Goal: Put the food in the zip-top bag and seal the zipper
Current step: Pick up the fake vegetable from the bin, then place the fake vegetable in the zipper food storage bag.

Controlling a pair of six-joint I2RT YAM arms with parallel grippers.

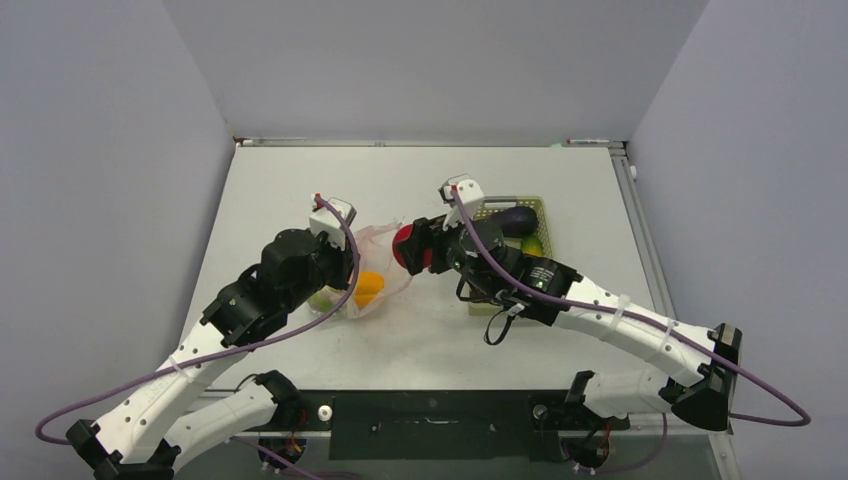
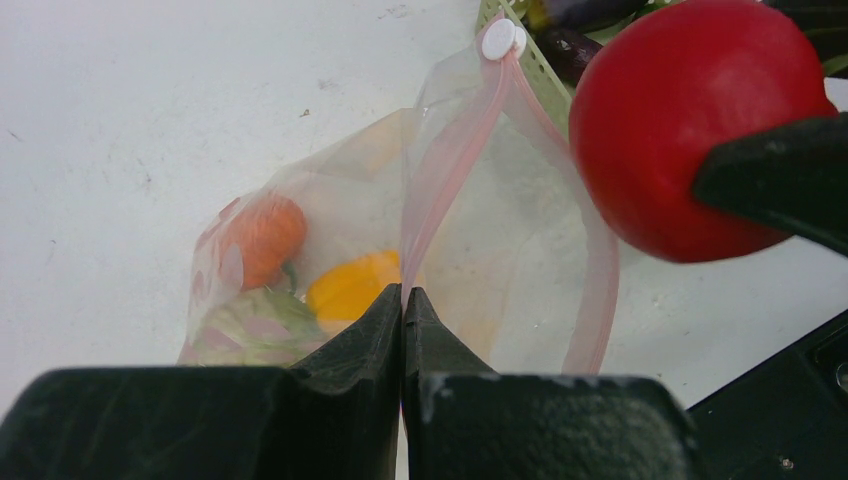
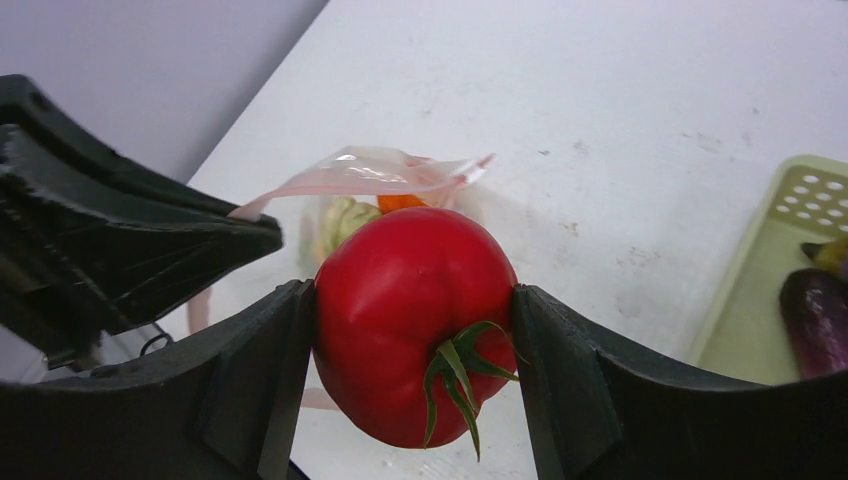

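Loading step. Red tomato (image 3: 410, 320) clamped between right fingers (image 3: 255, 385), just beside zip-top bag (image 2: 500, 250) mouth. Pink zipper (image 2: 450, 170) pinched in closed left fingers (image 2: 355, 340); bag resting on counter (image 1: 450, 340). Next, probably: easing tomato through mouth, then releasing.

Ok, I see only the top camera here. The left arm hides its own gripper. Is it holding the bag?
Observer: Yes. The left gripper is shut on the zipper at the near edge of the zip-top bag.
Operator: Is the mouth open?
Observer: Yes. The two zipper strips stand apart in a loop, and the white slider sits at the far end.
Operator: And the tomato grip?
Observer: The right gripper holds the red tomato by two opposite sides, with its green stem toward the wrist camera.
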